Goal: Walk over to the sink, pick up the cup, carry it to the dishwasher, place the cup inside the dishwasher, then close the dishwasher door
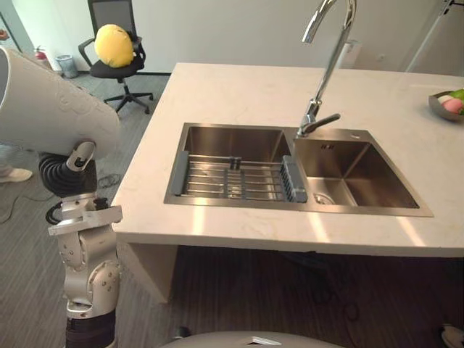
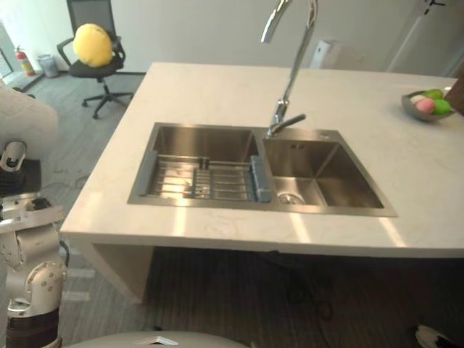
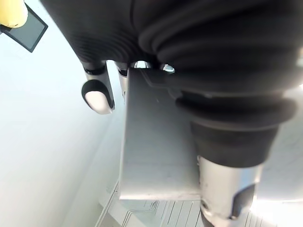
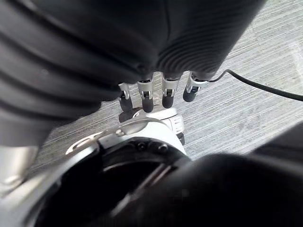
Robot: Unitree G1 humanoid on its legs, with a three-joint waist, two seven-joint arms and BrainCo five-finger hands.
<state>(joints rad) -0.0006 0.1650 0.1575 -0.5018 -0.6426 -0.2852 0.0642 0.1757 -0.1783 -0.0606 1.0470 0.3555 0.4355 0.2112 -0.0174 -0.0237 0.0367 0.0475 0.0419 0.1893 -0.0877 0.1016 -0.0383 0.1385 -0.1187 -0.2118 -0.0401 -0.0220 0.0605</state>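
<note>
At frame left, the left robot hand (image 1: 72,165) clasps the white cup (image 1: 51,109). It should carry the cup steadily, clear of the bench (image 1: 217,94) edge, toward the dishwasher. The right robot hand (image 4: 147,97) hangs slack-fingered.

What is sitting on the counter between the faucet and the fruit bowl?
Nothing: in both eye views the stretch of countertop between the faucet and the fruit bowl is bare.

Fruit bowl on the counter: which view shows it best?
Right eye view: the fruit bowl sits nearly whole at the far right of the counter, pink and green fruit inside. Left eye view cuts it off at the frame edge.
</note>
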